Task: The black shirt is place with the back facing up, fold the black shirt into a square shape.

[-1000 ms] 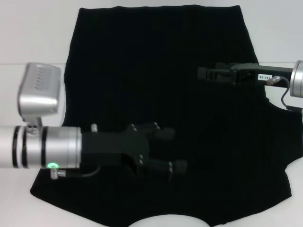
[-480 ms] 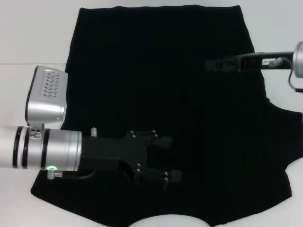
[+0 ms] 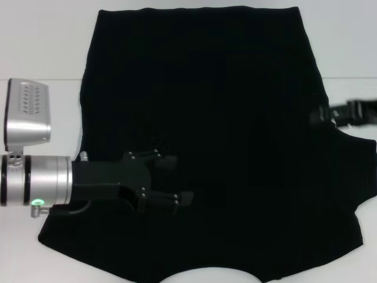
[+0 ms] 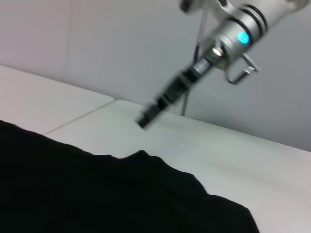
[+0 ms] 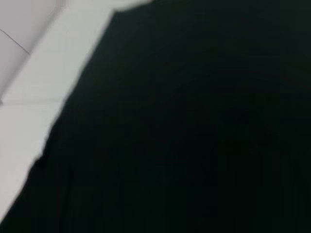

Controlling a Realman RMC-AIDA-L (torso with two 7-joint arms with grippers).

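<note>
Fabric covered most of the white surface (image 3: pixel 41 53): the black shirt (image 3: pixel 200 88) lay spread flat, its straight hem at the far edge and its curved neckline at the near edge, with no lettering showing. A sleeve stuck out from the shirt on the robot's right side.

Above the near left part of the shirt hovered the left hand (image 3: pixel 177 180), reaching in from the shirt's left edge on its silver arm. Its two dark fingers (image 3: pixel 168 163) stood apart with a clear gap between them and held nothing.

At the shirt's right edge, just beyond the point where the sleeve begins, was the right hand (image 3: pixel 323 114), blurred and partly lost against the dark cloth; whether its fingers were spread or closed could not be told. In the left wrist view it hung in the air above the bare surface past the shirt's edge (image 4: pixel 160 104). The right wrist view showed mostly black cloth (image 5: pixel 194 126) and a strip of white surface beside it.
</note>
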